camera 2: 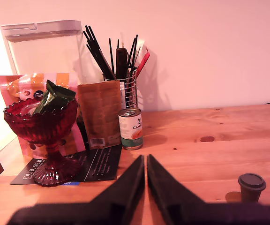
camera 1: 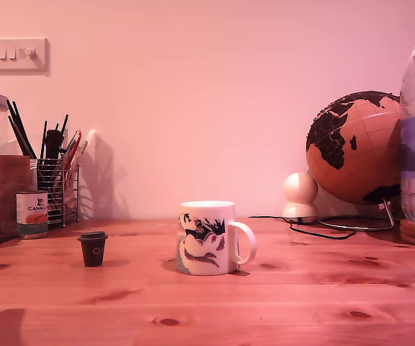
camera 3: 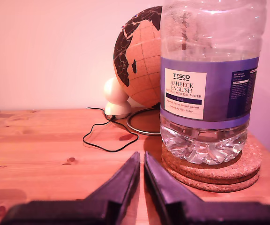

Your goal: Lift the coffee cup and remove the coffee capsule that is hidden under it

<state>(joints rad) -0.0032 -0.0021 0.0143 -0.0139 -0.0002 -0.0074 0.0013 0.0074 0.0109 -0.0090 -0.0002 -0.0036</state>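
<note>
The pine table (camera 1: 279,303) filled the exterior view, and neither arm showed in it. At the exterior view's right stood the big Tesco water bottle (camera 3: 210,79) on its cork coasters (camera 3: 214,173), with the cork globe (camera 1: 351,148) just beside it and a black cable (camera 3: 107,136) trailing across the wood.

Centre stage was the coffee cup (camera 1: 206,238), standing upside down on the table, mouth down, its long axis vertical and its loop handle pointing toward the exterior view's right. It looked like glazed ceramic: stiff, fairly heavy, slippery and breakable, so I judged the handle or the rim wall the safest place to grip.

At the exterior view's left sat the wire pen holder (camera 1: 57,191), and in front of it the small labelled tin can (camera 1: 32,214). The first wrist view also picked up a red glass goblet (camera 2: 43,136) and a clear lidded container (camera 2: 46,47) behind it.

Smallest of all, the coffee capsule (camera 1: 93,248): it was out in the open, well apart from the cup toward the exterior view's left, upright with its wide flat rim on top, axis vertical. It seemed light and rigid, easy to tip; a pinch across the tapered body under the rim would suit.

My first gripper (camera 2: 146,161) had its fingers pressed nearly together with nothing between them, the capsule near it on the table. My second gripper (camera 3: 141,159) was likewise all but closed and empty, facing the bottle.
</note>
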